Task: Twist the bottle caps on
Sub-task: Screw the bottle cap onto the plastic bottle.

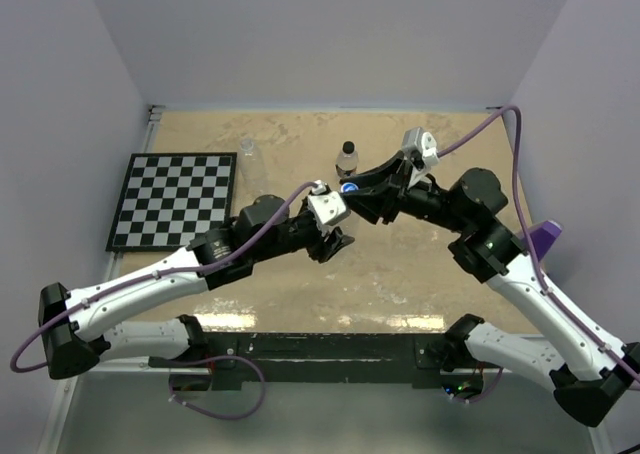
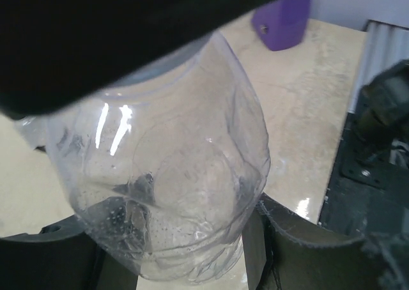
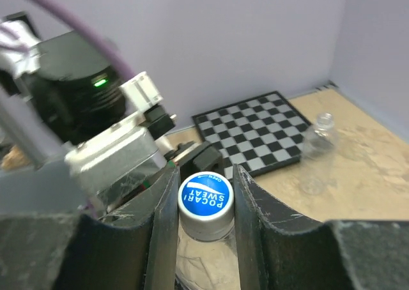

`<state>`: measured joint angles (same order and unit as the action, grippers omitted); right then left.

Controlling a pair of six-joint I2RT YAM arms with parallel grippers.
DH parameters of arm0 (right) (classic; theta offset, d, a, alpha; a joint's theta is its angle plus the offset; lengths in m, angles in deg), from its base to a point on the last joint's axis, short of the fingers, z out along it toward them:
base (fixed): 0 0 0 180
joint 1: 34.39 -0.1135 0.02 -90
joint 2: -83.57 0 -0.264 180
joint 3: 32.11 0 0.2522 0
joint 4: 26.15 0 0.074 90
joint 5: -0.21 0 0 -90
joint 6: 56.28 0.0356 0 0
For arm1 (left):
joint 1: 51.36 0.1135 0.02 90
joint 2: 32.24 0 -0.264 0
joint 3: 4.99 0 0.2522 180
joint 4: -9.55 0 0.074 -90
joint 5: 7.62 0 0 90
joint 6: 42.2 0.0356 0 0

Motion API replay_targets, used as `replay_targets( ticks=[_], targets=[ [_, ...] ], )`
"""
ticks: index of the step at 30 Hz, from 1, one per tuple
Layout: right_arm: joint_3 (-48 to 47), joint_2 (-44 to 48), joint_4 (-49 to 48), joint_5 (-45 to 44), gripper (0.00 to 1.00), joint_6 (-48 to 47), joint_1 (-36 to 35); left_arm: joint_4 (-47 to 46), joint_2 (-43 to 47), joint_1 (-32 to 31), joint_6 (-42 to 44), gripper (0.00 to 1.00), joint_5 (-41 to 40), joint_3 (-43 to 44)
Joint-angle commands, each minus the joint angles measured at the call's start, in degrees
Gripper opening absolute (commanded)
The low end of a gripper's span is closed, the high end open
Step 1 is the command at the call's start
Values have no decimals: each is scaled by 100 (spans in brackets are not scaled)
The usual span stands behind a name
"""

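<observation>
My left gripper point(image 1: 335, 240) is shut on a clear bottle point(image 2: 166, 175) and holds it by the body at mid-table; its fingers point(image 2: 291, 248) press on both sides. A blue cap point(image 3: 206, 200) with white lettering sits on that bottle's neck. My right gripper point(image 3: 204, 181) is shut on this cap from the side, and it shows in the top view point(image 1: 349, 187). A second bottle point(image 1: 346, 160) with a black cap point(image 1: 348, 147) stands just behind. A third bottle point(image 1: 246, 152), uncapped, stands at the back left and also shows in the right wrist view point(image 3: 317, 152). The other blue cap is out of view.
A chessboard point(image 1: 175, 200) lies flat on the left of the table, also in the right wrist view point(image 3: 255, 127). A purple object point(image 1: 547, 240) sits at the right edge, also in the left wrist view point(image 2: 281, 18). Walls enclose the back and sides.
</observation>
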<state>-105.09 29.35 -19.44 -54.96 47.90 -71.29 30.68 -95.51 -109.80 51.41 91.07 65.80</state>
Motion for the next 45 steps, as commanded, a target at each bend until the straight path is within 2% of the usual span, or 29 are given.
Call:
replay_targets(
  ticks=[1,4,6,9,13,16,18,19,22,26,32,37,45],
  targets=[
    [-107,-151,696,-2749,0,32,-220,-262,-221,-607,-308,0,-2842,361],
    [33,-142,687,-3394,0,156,-396,-272,-528,-976,-494,0,-4074,510],
    [139,-89,617,-3465,0,182,-396,-272,-643,-1021,-485,0,-4278,554],
    [139,-45,861,-4297,0,217,-414,-298,-687,-1065,-511,0,-4778,519],
    [288,-10,740,-4301,0,331,-423,-465,-740,-1074,-511,0,-4780,423],
    [472,112,319,-3811,3,375,-414,-501,-723,-1065,-476,0,-4632,352],
    [587,358,-24,-3501,29,472,-414,-448,-644,-908,-406,0,-4229,265],
    [570,481,-51,-3500,36,464,-405,-422,-574,-733,-406,0,-3774,195],
    [342,719,115,-3176,50,218,-388,-640,-100,-4,-581,0,-2176,-279],
    [148,851,309,-2484,67,-125,-274,-931,419,604,-468,0,-653,-694],
    [209,632,20,-857,76,-310,-150,-1001,596,1088,-186,0,1195,-816],
    [262,456,-156,-416,79,-319,-150,-1124,579,1133,-98,0,1741,-826],
    [253,324,-393,-82,77,-231,-150,-1089,412,1141,139,0,2540,-676]
  ],
)
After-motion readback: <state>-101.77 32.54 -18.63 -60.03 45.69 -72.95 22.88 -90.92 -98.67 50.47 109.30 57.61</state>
